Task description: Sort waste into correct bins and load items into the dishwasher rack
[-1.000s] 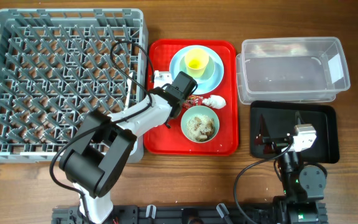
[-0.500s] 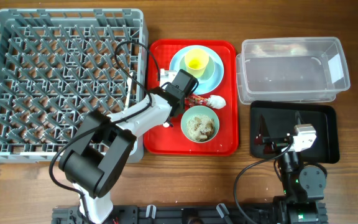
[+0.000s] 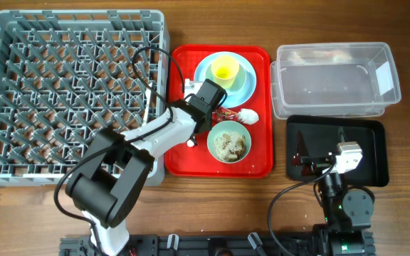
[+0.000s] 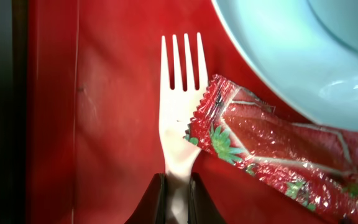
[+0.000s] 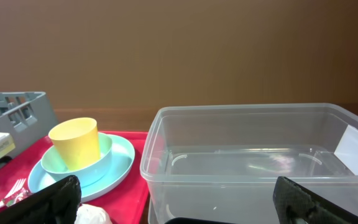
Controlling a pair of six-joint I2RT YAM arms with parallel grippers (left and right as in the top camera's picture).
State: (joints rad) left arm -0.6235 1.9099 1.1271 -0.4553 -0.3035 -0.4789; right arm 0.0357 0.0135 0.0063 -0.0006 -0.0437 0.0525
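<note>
My left gripper point(image 4: 178, 200) is shut on the handle of the white fork point(image 4: 180, 118), which lies on the flat red tray point(image 4: 110, 124). It shows over the tray's left part in the overhead view point(image 3: 196, 98). The red-and-white wrapper point(image 4: 272, 149) overlaps the fork's right edge, below the pale blue plate point(image 4: 303, 56). The plate point(image 3: 246, 89) carries a mint bowl point(image 3: 239, 77) with the yellow cup point(image 3: 225, 69) in it. A second mint bowl point(image 3: 228, 142) holds rice scraps. The white tissue point(image 3: 248, 116) lies beside it. My right gripper point(image 5: 179, 205) is open and empty over the black tray point(image 3: 372, 153).
The grey dishwasher rack point(image 3: 70, 92) fills the left side, its right wall next to the red tray point(image 3: 184, 160). The clear tub point(image 3: 333, 78) stands at the back right, behind the black tray. A small white piece point(image 3: 191, 143) shows under the left arm.
The left gripper and the fork have shifted slightly right and away on the red tray. The right arm has not moved.
</note>
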